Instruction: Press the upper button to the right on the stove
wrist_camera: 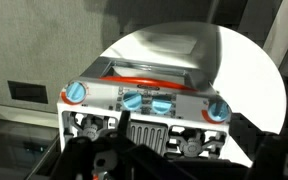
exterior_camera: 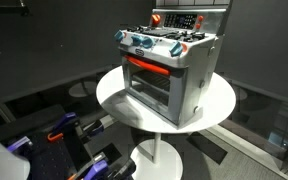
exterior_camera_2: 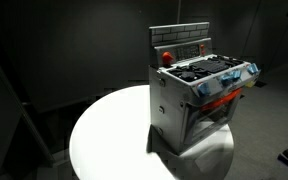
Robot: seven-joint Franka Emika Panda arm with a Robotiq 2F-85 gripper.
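The stove (wrist_camera: 144,100) fills the wrist view, sitting right beneath and just ahead of the gripper (wrist_camera: 114,160). The gripper shows only as a dark mass at the bottom edge of that view, over the burners (wrist_camera: 94,125), so it cannot be told whether its fingers are spread or closed, and nothing is seen pinched. Beyond the gripper runs the row of blue-and-white knobs (wrist_camera: 144,101), then the red oven-door handle (wrist_camera: 149,78), then the white round table (wrist_camera: 254,80). In both exterior views the stove (exterior_camera: 169,70) (exterior_camera_2: 199,95) stands upright on the table (exterior_camera: 114,95) (exterior_camera_2: 104,130), its raised back panel (exterior_camera: 189,20) (exterior_camera_2: 184,42) behind the burners, with a red round piece (exterior_camera_2: 167,57) at one end.
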